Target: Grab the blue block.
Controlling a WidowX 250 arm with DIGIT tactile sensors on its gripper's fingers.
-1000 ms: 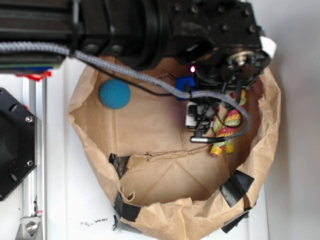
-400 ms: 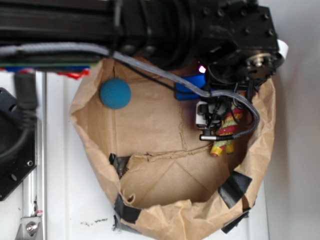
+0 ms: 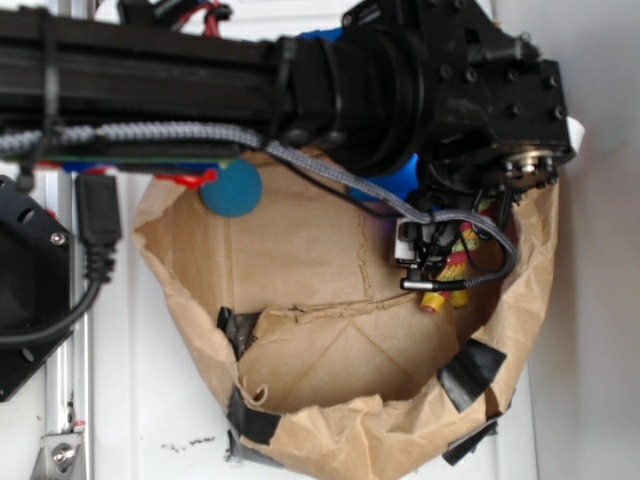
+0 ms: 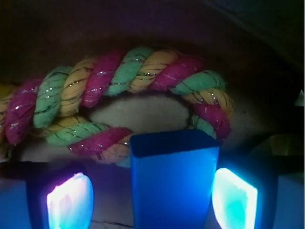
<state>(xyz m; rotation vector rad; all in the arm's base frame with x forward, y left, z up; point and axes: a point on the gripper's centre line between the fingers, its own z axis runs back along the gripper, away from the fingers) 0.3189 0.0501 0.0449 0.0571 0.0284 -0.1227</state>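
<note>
The blue block [image 4: 174, 183] is a smooth solid blue slab standing between my gripper's [image 4: 151, 199] two glowing pads. The right pad [image 4: 234, 198] is close beside it, and the left pad [image 4: 70, 202] stands a clear gap away. The jaws are open around the block. In the exterior view only a blue sliver of the block [image 3: 402, 181] shows under the black arm, and the gripper itself is hidden there by the wrist housing.
A pink, green and yellow twisted rope toy [image 4: 124, 81] curls just beyond the block, and it also shows in the exterior view [image 3: 450, 272]. A fuzzy teal ball [image 3: 231, 189] lies at the far left. All sit inside a taped brown paper bag [image 3: 330, 440].
The arm has shifted right and down in the exterior view, now covering most of the blue block and the top of the ball. The wrist camera moved with it.
</note>
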